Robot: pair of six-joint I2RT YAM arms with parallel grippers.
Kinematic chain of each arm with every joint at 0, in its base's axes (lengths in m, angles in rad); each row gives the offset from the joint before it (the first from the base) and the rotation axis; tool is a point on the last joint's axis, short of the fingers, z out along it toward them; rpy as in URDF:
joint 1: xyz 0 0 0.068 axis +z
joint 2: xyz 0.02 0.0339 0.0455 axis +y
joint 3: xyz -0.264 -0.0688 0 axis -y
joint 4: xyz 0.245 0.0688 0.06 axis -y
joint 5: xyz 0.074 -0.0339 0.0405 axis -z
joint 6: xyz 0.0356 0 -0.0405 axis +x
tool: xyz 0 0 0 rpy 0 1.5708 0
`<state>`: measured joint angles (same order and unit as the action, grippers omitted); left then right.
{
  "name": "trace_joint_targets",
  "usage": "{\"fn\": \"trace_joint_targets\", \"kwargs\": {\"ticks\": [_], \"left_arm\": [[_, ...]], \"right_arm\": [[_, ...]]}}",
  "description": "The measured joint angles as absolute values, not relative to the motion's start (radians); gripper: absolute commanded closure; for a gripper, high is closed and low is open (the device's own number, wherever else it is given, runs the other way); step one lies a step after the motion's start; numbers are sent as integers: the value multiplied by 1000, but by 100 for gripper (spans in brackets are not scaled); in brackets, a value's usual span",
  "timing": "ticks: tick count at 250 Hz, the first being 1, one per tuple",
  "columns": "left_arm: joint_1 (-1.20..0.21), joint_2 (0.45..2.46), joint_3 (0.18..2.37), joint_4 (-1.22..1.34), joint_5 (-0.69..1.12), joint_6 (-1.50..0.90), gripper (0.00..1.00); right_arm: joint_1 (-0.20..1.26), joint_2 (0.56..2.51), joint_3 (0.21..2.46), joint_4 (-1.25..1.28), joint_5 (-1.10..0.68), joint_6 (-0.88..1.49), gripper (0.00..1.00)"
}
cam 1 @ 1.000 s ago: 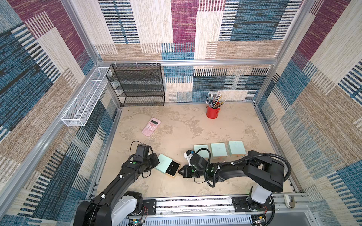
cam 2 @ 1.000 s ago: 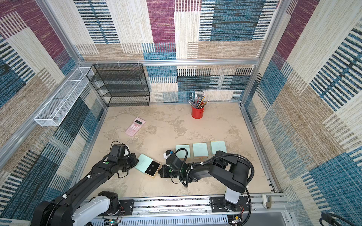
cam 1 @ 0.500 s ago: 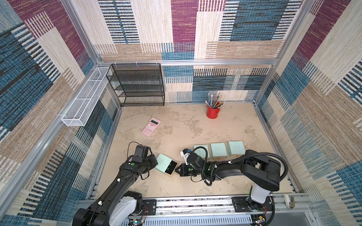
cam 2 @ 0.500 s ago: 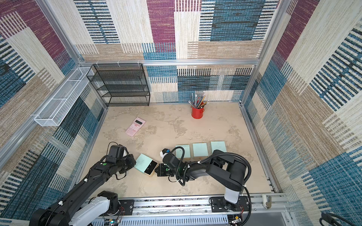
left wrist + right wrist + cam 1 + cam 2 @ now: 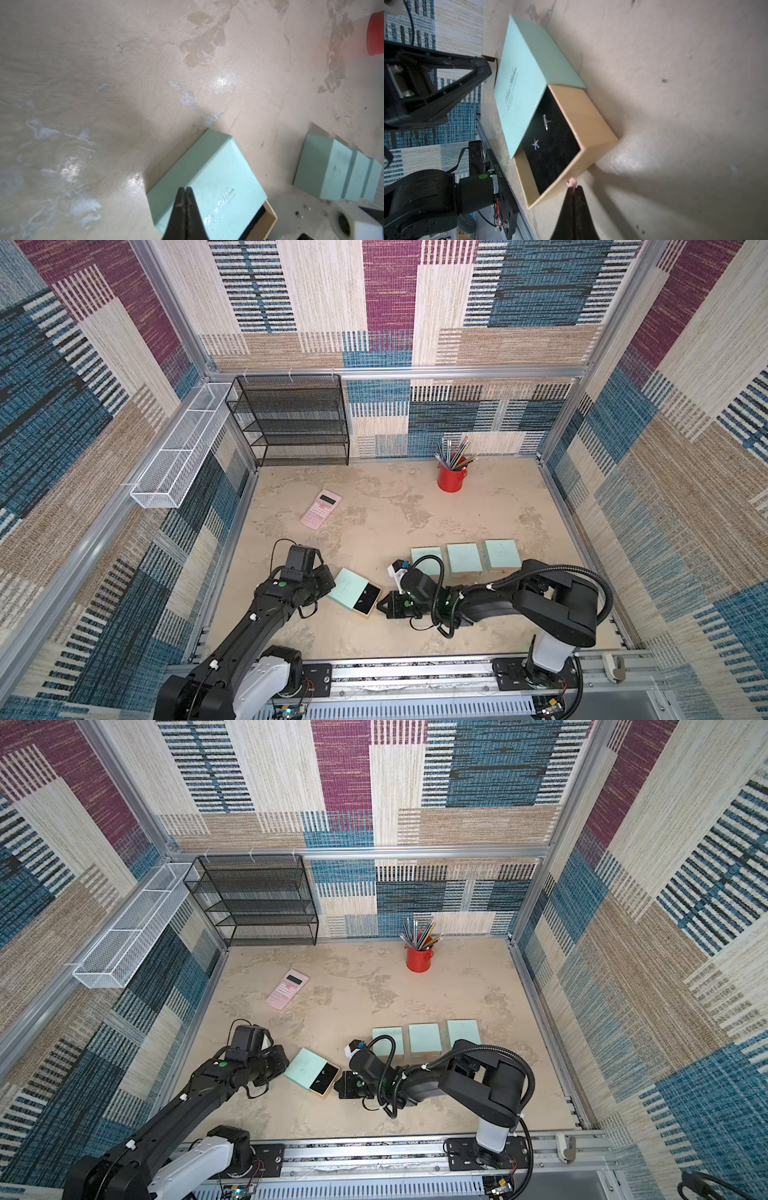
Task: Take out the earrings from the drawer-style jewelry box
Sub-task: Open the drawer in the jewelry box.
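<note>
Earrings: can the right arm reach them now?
Probably yes: the drawer is out, earrings uncovered on its black lining; the right claw, shut on the pull tab, must let go first.

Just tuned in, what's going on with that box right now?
The left gripper, shut, sits at the closed end of the jewelry box's mint-green sleeve, apparently bracing it. The right gripper is shut on a small pink tab at the front of the tan drawer, which is partly out. Two silvery earrings lie on its black lining, not yet taken out. Three more mint boxes sit nearby.
</note>
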<state>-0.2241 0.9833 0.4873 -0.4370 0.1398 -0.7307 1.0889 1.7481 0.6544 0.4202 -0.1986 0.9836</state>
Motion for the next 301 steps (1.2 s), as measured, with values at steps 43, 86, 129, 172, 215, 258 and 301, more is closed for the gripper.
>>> {"fn": "trace_joint_targets", "kwargs": {"ticks": [43,86,129,172,215,258,301], "left_arm": [[-224,992,487,-423,178,-730,100],[-225,1020,477,-389,217,-730,100],[-231,1063,469,-327,254,-730,100],[-231,1075,468,-306,266,-730,100],[-231,1076,466,-304,264,-729,100],[-231,1080,465,-296,265,-729,100],[-231,1080,465,-295,264,-729,100]], "right_arm": [[1091,1748,649,422,-198,991,100],[1091,1748,643,423,-198,994,100],[1091,1747,642,428,-198,994,100],[1091,1736,636,427,-197,997,100],[1092,1719,621,429,-179,1005,100],[1092,1714,609,430,-173,1017,100],[1095,1704,599,431,-167,1024,100]]}}
